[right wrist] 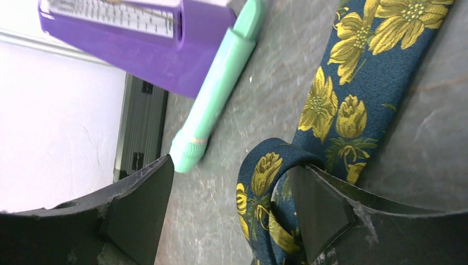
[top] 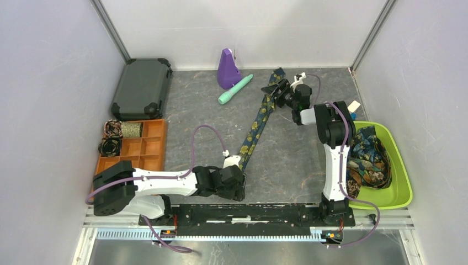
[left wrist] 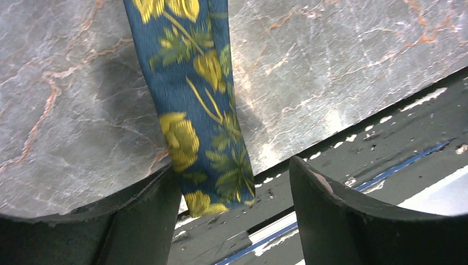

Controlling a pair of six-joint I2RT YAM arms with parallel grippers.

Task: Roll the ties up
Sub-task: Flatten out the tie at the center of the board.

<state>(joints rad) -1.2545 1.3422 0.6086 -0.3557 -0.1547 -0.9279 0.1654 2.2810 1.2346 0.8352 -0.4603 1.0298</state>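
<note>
A navy tie (top: 258, 121) with yellow-gold flowers lies stretched diagonally on the grey table. Its narrow near end (left wrist: 212, 165) hangs between my left gripper's (left wrist: 232, 221) open jaws, close to the left finger (left wrist: 138, 221), above the table's front edge. In the top view the left gripper (top: 238, 175) sits at that end. My right gripper (top: 280, 88) is at the far end. Its jaws are open, and the tie (right wrist: 270, 187) curls in a loop round the right finger (right wrist: 320, 210). The right gripper (right wrist: 232, 212) is open.
An orange divided tray (top: 152, 146) at left holds three rolled ties (top: 113, 130). A black case (top: 142, 88) lies behind it. A purple wedge (top: 227, 69) and teal cylinder (top: 235, 89) lie at the back. A green bin (top: 400, 187) at right holds several loose ties (top: 370, 157).
</note>
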